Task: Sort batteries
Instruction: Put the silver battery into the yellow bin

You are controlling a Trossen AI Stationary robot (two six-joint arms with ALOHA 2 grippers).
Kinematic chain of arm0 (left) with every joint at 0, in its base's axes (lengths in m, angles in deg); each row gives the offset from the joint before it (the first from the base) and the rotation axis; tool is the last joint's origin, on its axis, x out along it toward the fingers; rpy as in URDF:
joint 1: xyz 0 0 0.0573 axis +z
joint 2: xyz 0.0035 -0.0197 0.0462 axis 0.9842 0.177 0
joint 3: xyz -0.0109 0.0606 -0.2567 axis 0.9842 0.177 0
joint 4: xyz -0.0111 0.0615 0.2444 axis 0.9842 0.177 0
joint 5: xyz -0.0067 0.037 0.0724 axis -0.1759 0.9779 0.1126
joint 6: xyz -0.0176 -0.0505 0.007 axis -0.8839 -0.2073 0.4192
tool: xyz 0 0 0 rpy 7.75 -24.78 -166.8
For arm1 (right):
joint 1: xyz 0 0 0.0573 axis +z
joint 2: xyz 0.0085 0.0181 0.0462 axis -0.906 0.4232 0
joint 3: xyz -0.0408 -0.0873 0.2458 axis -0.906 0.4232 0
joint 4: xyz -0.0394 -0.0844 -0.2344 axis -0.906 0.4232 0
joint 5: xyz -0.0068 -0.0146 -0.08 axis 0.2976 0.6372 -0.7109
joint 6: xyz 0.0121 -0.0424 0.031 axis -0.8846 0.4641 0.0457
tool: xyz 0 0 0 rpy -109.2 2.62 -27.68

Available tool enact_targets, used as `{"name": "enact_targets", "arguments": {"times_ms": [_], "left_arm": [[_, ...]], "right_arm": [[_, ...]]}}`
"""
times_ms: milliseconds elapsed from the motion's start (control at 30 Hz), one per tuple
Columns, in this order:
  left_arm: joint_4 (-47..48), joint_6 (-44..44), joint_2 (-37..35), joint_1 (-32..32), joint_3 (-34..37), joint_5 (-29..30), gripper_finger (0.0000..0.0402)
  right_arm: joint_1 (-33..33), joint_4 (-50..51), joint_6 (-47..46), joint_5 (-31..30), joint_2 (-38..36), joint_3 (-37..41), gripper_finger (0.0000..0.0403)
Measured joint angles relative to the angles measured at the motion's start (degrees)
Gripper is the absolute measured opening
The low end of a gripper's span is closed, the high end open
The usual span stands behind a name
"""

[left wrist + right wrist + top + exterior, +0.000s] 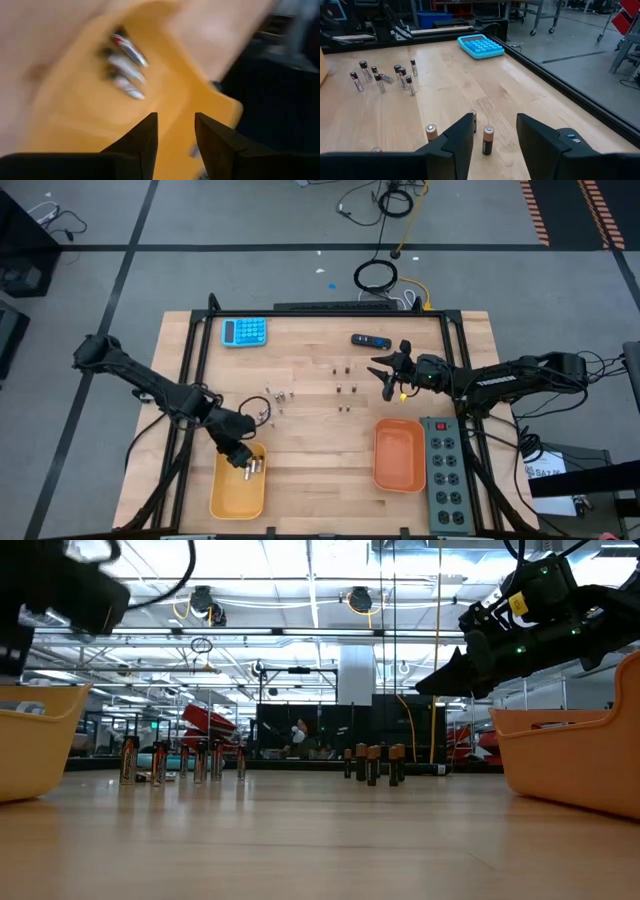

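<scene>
Your left gripper [243, 459] hangs over the yellow tray [237, 498] at about seven o'clock on the table, fingers [143, 145] parted with nothing between them; just beyond their tips, three silvery batteries [125, 66] lie side by side on the tray floor. At twelve o'clock from that tray, near the table's left middle, you have a loose cluster of larger silvery batteries [277, 397], most standing upright, one or two lying flat. Toward the table centre stand the smaller dark batteries [343, 388] in scattered pairs. Your right gripper [383, 377] hovers above the wood at about two o'clock, jaws apart and empty, with one dark battery upright on the table just beyond the gap between its fingers. At five o'clock sits the orange tray [399, 456], with a grey power strip [447, 476] beside it. At eleven o'clock lies a blue calculator [245, 331]
</scene>
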Motion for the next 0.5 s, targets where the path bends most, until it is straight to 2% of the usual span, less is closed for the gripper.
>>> {"name": "enact_targets", "arguments": {"times_ms": [67, 133, 233, 367, 433, 500], "left_arm": [[-0.03, 2.13, -1.32, 1.06, -2.22, 0.16, 0.0139], [2.22, 5.64, -2.54, 2.57, -4.57, 4.14, 0.0139], [12.11, 12.54, -3.18, 5.08, -7.31, 14.51, 0.014], [23.23, 21.52, -2.86, 8.25, -6.96, 28.61, 0.0141], [24.91, 25.3, -2.29, 9.84, -6.83, 31.76, 0.0141], [22.64, 29.72, -1.9, 11.12, -6.81, 32.17, 0.0141]], "right_arm": [[0.11, -0.04, 0.02, 0.0, 0.0, 0.0, 0.0144], [0.11, -0.09, 0.03, 0.0, 0.0, 0.0, 0.0144], [0.11, -0.09, 0.26, 0.0, 0.0, 0.0, 0.0144], [0.11, -0.07, 0.37, 0.01, 0.0, 0.0, 0.0144], [0.11, -0.07, 0.42, 0.0, 0.0, 0.0, 0.0144], [0.11, -0.07, 0.42, 0.0, 0.0, 0.0, 0.0144]]}}
